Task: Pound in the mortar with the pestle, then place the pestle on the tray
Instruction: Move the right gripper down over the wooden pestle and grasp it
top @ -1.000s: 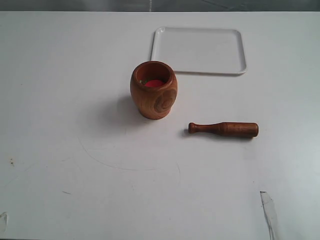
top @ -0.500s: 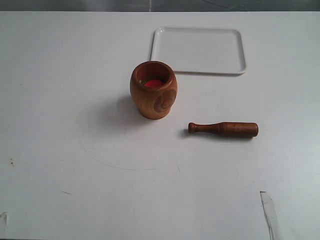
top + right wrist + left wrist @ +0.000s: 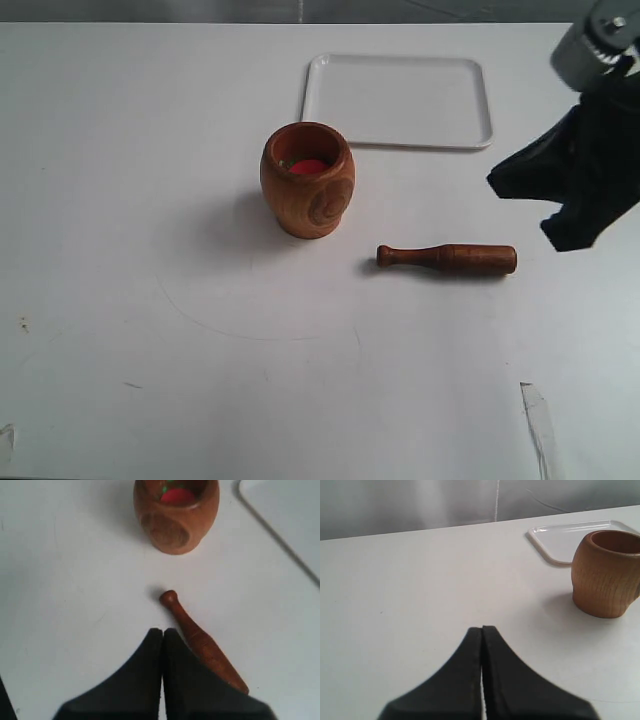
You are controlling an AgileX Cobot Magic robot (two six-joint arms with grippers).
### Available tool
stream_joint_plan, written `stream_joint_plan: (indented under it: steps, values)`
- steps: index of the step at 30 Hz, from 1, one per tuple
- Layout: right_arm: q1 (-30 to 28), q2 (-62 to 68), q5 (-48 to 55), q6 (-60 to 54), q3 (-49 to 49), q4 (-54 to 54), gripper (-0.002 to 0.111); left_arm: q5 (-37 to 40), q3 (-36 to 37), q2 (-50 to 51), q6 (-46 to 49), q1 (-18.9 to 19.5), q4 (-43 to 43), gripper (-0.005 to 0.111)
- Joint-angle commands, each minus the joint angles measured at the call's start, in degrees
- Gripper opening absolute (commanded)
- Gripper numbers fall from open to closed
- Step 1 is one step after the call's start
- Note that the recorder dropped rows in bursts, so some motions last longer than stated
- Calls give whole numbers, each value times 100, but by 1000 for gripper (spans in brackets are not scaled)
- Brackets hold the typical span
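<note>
Across the left and middle of the exterior view nothing has shifted. The rounded orange-brown wooden mortar (image 3: 307, 180) with red inside stands at centre. The flat white rectangular tray (image 3: 398, 100) lies bare just above and to the right of it. The slim dark brown wooden pestle (image 3: 447, 258) lies flat on the white table (image 3: 120, 300), right of centre, with its knob pointing left.

The change is at the upper right edge: the black right arm (image 3: 585, 160), absent half a second ago, has swung into frame and hangs above and to the right of the pestle's thick end. I judge this to be the start of the reach for the pestle, with pounding and placing both still to do.

The left gripper (image 3: 482, 628) has its fingers pressed together on nothing, well apart from the mortar at the right of its own view. The right gripper (image 3: 162, 630) is likewise closed and empty, its tips still well above the pestle. It would need to spread before it can grasp.
</note>
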Motion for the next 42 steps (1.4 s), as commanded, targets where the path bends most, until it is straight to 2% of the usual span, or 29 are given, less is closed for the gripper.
stream_joint_plan:
  steps: [1, 4, 9, 12, 16, 18, 21, 26, 29, 42]
  values:
    - [23, 1034, 53, -504, -295, 79, 0, -17, 3, -7, -47, -44, -42, 0]
    - [246, 1650, -38, -758, -578, -16, 0, -17, 3, -7, -47, -44, -42, 0]
    - [1076, 2441, -491, -761, -1046, -894, 0, -17, 3, -7, -47, -44, -42, 0]
    - [1531, 2815, -687, -485, -1277, -1687, 0, -17, 3, -7, -47, -44, -42, 0]
    - [1851, 3181, -764, 46, -1435, -2471, 0, -17, 3, -7, -47, -44, -42, 0]
    - [1911, 3282, -750, 46, -1435, -2588, 0, -17, 3, -7, -47, -44, -42, 0]
    - [1911, 3410, -668, 46, -1435, -2588, 10, -17, 3, -7, -47, -44, -42, 0]
    - [1911, 3570, -667, 46, -1424, -2598, 43, -17, 3, -7, -47, -44, -42, 0]
    - [1911, 3683, -740, 46, -1424, -2584, 55, -17, 3, -7, -47, -44, -42, 0]
    - [1924, 4203, -1234, 62, -1424, -2608, 50, -17, 3, -7, -47, -44, -42, 0]
